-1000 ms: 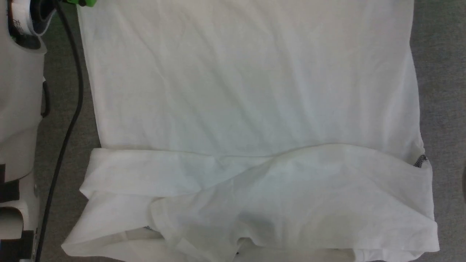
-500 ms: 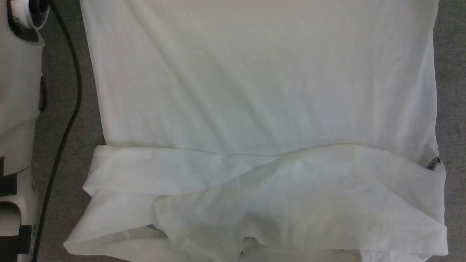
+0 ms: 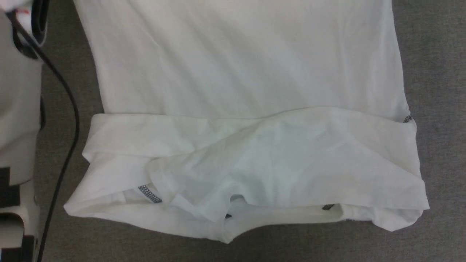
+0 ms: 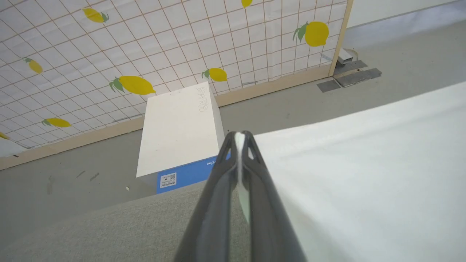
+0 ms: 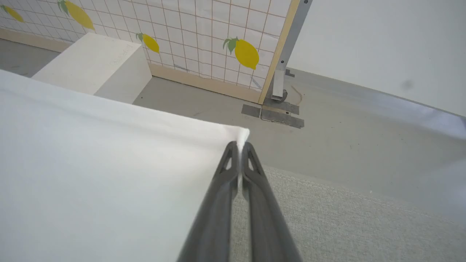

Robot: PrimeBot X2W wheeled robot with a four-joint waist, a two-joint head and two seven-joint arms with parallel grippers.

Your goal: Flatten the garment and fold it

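Head view: the plain white thin-fabric T-shirt (image 3: 247, 65) lies spread on the grey cloth-covered surface (image 3: 437, 153), its near end doubled back and rumpled. In the wrist views, the left claw (image 4: 239, 137) and the right claw (image 5: 240, 145) are each pinched shut on a far corner of it. The fold should go best if both claws rise level, travel together and hold the edge between them taut, so the rumpled layer isn't dragged.

A grey cloth-covered table (image 3: 437, 72) stands on a smooth grey floor (image 5: 346, 145). Beyond it is a wood-framed screen (image 4: 164, 43), a white grid printed with yellow lemons. A white box (image 4: 178, 134) with a blue side sits just before it. A plain pale wall (image 5: 382, 43) lies past the screen's end.
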